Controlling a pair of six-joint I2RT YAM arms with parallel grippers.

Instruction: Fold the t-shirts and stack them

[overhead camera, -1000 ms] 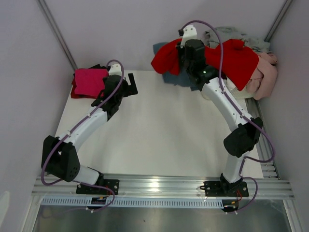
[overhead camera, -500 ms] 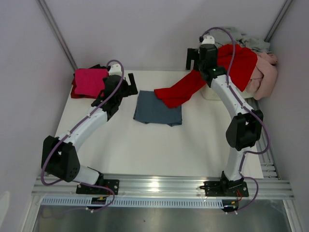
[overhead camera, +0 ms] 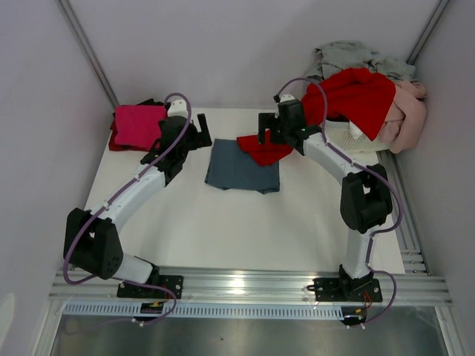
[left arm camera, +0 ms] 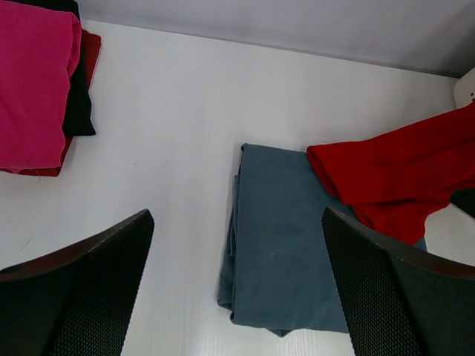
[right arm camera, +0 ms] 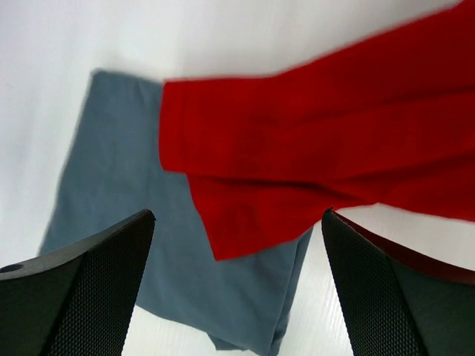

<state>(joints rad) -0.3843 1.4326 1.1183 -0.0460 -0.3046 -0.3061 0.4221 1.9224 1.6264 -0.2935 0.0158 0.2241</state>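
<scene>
We see the left arm (overhead camera: pixel 137 189) and the right arm (overhead camera: pixel 328 153), both with white tube links and black joint housings. A thin purple cable (overhead camera: pixel 177 93) runs along each one. The fingers (left arm camera: pixel 82 297) are black, with fine mesh texture.

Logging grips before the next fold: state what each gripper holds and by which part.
Nothing is held. The left gripper is open over the blue-grey t-shirt; the right gripper is open over the red t-shirt.

Nothing legible anywhere: no text, label or number on the t-shirts (overhead camera: pixel 242 169) or arms (overhead camera: pixel 141 189). Possibly tiny print on the near rail (overhead camera: pixel 245 282), too small to read.
</scene>
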